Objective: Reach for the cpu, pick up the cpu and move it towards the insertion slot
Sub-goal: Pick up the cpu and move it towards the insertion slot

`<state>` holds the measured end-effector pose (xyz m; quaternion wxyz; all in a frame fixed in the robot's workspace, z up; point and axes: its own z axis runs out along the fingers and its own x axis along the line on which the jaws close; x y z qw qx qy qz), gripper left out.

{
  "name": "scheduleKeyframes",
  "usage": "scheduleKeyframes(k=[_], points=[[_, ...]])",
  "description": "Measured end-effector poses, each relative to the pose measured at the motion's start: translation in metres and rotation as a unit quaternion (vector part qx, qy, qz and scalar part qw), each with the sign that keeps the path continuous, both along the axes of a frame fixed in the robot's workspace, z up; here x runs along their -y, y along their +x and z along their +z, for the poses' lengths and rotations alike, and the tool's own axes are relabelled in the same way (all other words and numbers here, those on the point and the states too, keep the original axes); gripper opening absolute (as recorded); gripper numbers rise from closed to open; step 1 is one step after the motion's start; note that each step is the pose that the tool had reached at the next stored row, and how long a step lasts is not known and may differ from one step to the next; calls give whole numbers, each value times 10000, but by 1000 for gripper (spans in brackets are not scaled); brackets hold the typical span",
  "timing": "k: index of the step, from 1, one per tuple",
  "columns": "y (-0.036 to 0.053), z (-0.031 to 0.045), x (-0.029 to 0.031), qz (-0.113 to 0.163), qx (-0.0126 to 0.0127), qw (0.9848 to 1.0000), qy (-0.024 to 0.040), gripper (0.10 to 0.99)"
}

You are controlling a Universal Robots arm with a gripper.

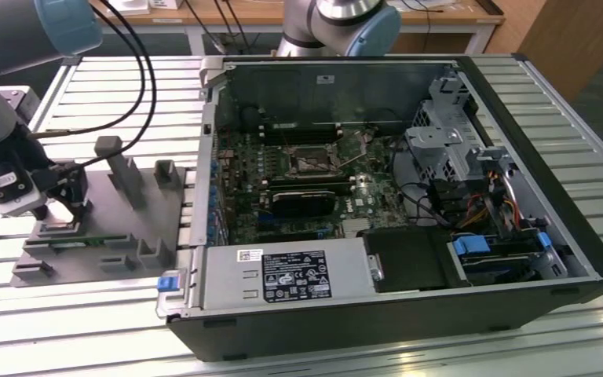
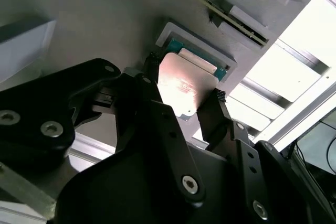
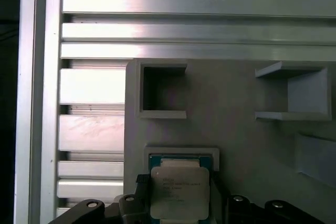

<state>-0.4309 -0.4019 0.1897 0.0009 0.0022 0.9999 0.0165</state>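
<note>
The end effector (image 1: 59, 214) hangs low over the grey fixture plate (image 1: 100, 218) at the exterior view's left, which sits on the slatted bench (image 1: 123, 78). The plate is there to present parts in fixed pockets, so the arm comes straight down on them.

Directly beneath the end effector, between its fingers (image 2: 211, 116), lies the cpu (image 3: 178, 190), silvery face up and flat. The two black fingers are drawn in against opposite edges of the chip, pinching it by its sides; that leaves the top face and the underside free. The opening is only as wide as the chip itself.

A shallow square nest (image 3: 181, 152) frames the chip, with a strip of green edge showing at its far side. In the second wrist view the chip looks slightly raised from this nest, though I cannot say for sure that it is clear of it.

Well away from the end effector, toward the exterior view's right, stands the open computer case (image 1: 527, 110). The insertion slot (image 1: 310, 159) sits on its board, dark and square with its lever lifted, well apart from the held chip.
</note>
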Motion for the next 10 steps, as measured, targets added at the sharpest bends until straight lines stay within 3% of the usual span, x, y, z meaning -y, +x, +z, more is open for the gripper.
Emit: scheduleKeyframes(k=[10], points=[[0, 168, 0, 1, 0, 10000, 0, 541]])
